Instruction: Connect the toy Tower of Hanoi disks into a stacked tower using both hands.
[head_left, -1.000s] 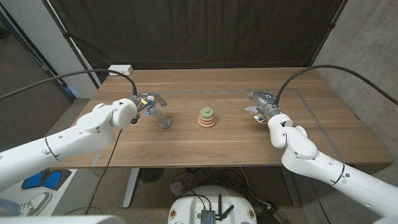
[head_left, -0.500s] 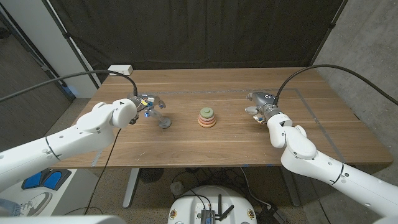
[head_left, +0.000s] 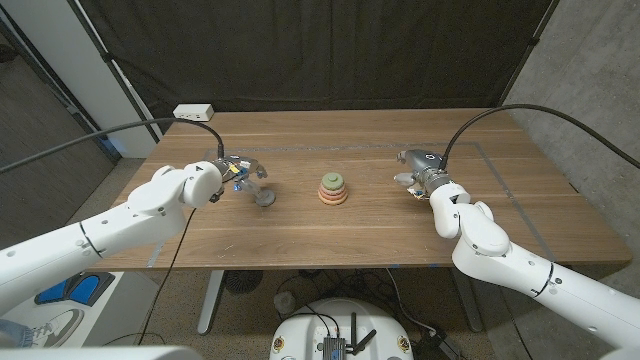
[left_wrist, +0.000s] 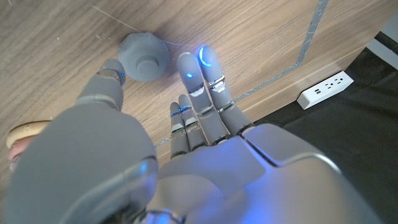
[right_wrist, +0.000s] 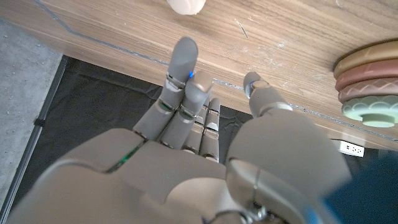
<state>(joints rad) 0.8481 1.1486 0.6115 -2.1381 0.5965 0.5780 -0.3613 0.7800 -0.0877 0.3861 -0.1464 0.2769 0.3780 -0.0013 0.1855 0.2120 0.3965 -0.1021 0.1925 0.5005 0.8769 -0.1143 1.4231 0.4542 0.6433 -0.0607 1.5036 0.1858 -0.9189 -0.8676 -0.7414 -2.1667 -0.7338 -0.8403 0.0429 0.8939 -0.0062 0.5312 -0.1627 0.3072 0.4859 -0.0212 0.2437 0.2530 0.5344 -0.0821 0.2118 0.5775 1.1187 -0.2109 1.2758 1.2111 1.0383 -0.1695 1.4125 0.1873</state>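
A short tower (head_left: 333, 189) of tan, pink and green disks stands mid-table; it also shows as the tower (right_wrist: 368, 81) in the right wrist view, and its tan edge (left_wrist: 22, 134) appears in the left wrist view. A grey disk (head_left: 264, 198) lies left of it on the wood. My left hand (head_left: 240, 170) hovers just behind the grey disk (left_wrist: 144, 57), fingers spread, thumb (left_wrist: 112, 78) close beside it, holding nothing. My right hand (head_left: 418, 172) is right of the tower, fingers apart and empty. A small cream piece (right_wrist: 186, 5) lies just beyond its fingertips (right_wrist: 184, 53).
A white power strip (head_left: 194, 111) sits at the table's back left corner, also seen as the power strip (left_wrist: 326, 89). Thin tape lines (head_left: 505, 190) mark the tabletop. A black curtain hangs behind the table, and cables run to both wrists.
My left hand has edged slightly toward the grey disk. The right hand, the tower and the disk have not moved.
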